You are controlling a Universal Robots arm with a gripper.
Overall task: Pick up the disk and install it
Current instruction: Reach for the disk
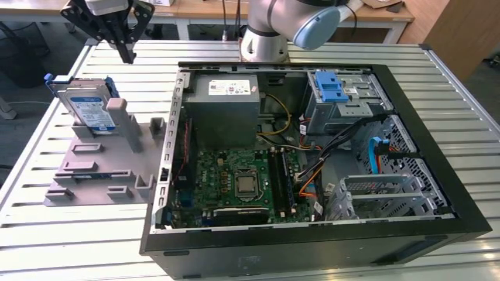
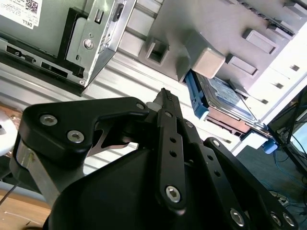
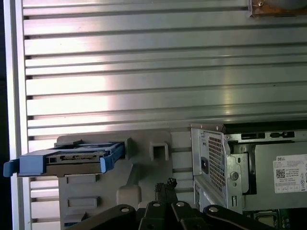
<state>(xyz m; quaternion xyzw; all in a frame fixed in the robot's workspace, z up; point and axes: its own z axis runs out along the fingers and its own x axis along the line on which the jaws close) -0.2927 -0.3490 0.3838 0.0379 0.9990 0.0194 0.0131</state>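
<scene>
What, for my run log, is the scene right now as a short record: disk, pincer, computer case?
disk: standing on edge in the grey stand, at the exterior view's left of the computer case
pincer: shut, empty, above the disk, not touching it
computer case: lying open on the table
progress: disk not yet picked up

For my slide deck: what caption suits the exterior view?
The hand hovers near the disk, which stands on edge in a grey holder beside the open computer case.
</scene>
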